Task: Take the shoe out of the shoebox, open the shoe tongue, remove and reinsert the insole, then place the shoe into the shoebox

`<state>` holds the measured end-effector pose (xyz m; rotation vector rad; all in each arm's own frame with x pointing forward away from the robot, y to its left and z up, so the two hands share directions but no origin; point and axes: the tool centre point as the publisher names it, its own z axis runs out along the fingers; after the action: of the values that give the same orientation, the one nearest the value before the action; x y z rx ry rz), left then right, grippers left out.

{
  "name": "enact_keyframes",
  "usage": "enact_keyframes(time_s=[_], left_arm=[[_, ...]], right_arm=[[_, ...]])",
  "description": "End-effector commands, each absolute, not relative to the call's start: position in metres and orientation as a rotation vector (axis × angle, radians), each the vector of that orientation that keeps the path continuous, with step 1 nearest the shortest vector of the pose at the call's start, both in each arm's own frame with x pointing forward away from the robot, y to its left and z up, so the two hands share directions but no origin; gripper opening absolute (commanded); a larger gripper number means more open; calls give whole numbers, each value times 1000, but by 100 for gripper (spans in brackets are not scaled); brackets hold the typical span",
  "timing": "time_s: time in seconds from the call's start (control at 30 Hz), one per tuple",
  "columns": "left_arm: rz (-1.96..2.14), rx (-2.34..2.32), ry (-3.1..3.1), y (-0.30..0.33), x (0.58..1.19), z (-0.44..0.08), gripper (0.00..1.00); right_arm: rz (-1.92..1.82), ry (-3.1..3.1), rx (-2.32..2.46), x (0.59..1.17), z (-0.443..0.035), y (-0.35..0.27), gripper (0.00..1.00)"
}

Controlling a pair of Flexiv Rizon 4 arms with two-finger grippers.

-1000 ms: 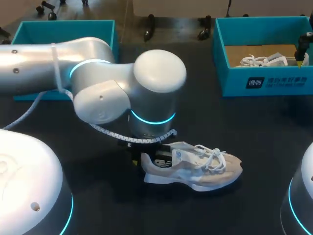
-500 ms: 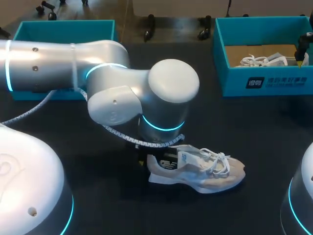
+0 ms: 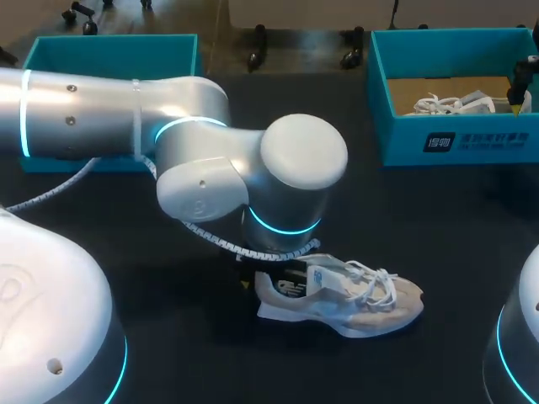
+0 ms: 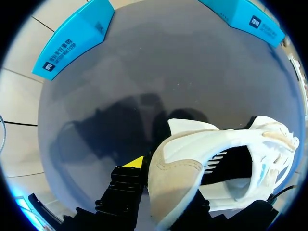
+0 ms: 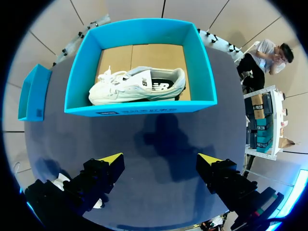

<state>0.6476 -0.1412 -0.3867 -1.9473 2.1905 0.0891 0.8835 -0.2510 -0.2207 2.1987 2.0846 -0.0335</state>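
Over the last second my left arm (image 3: 253,181) has swung further in from the left. Its big rounded wrist joint now sits closer to the middle of the bench (image 3: 438,219) and a little nearer the near edge. More of the upper link has come into the head view — a lit ring now shows on it at the far left. The shoe (image 3: 345,296) has travelled with the arm — carried a short way right and slightly toward the near edge.

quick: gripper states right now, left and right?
Left gripper: closed on the shoe, at its heel.
Right gripper: open, holding nothing.
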Motion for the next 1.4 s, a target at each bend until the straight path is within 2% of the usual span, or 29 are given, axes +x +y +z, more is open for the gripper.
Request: enact_keyframes(time_s=[0.03, 0.1, 0.13, 0.17, 0.2, 0.93, 1.4], left_arm=[[89, -1950, 2200, -140, 648, -392, 33], [85, -1951, 2204, -139, 648, -392, 53], [78, -1952, 2207, -138, 648, -392, 84], [74, -1955, 2205, -137, 648, -391, 98], [71, -1959, 2203, -136, 649, -390, 100], [-143, -2004, 2223, -137, 643, -341, 100], [-488, -1956, 2368, -106, 637, -273, 100]], right_arm=[[-34, 2085, 2198, 883, -221, -251, 100], [-34, 2085, 2198, 883, -221, -251, 100], [-34, 2085, 2198, 883, -221, -251, 100], [-34, 2085, 2198, 883, -221, -251, 100], [-34, 2085, 2198, 883, -221, -251, 100], [-34, 2085, 2198, 883, -221, -251, 100], [-34, 2085, 2198, 883, -221, -251, 100]])
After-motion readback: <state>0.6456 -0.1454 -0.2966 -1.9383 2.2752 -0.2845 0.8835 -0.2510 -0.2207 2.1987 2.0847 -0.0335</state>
